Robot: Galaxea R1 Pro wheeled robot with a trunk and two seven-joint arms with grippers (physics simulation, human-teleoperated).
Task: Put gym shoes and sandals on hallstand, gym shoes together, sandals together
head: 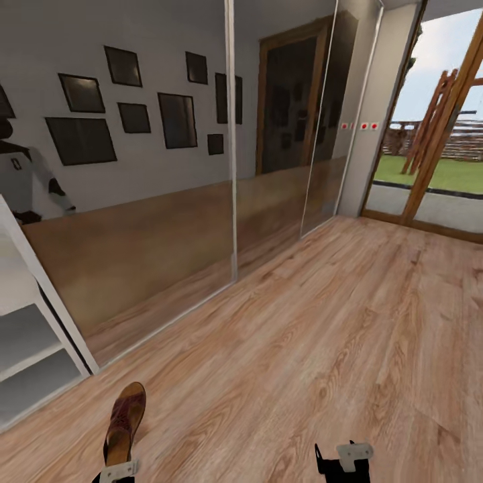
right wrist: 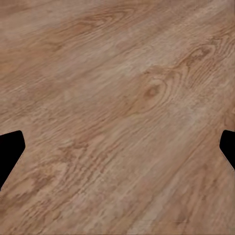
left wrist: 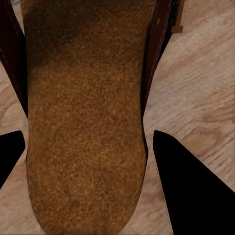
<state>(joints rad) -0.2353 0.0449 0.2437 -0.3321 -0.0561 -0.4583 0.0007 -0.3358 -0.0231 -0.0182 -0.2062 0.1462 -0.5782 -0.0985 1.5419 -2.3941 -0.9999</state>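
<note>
Here the left end effector [left wrist: 83,161] gripped one brown sandal [head: 126,422], its two dark fingers [left wrist: 188,191] pressed against either side of the tan footbed. In the head view the sandal pointed forward above the corridor floor [head: 322,335], near the pale shelves of the hallstand [head: 30,355] at the left edge. The right end effector [right wrist: 117,147] hung released over bare planks, its fingertips well apart and gripping nothing. Mirrored wardrobe doors [head: 168,201] ran along the left wall, and a glazed door [head: 436,134] gave onto grass.
</note>
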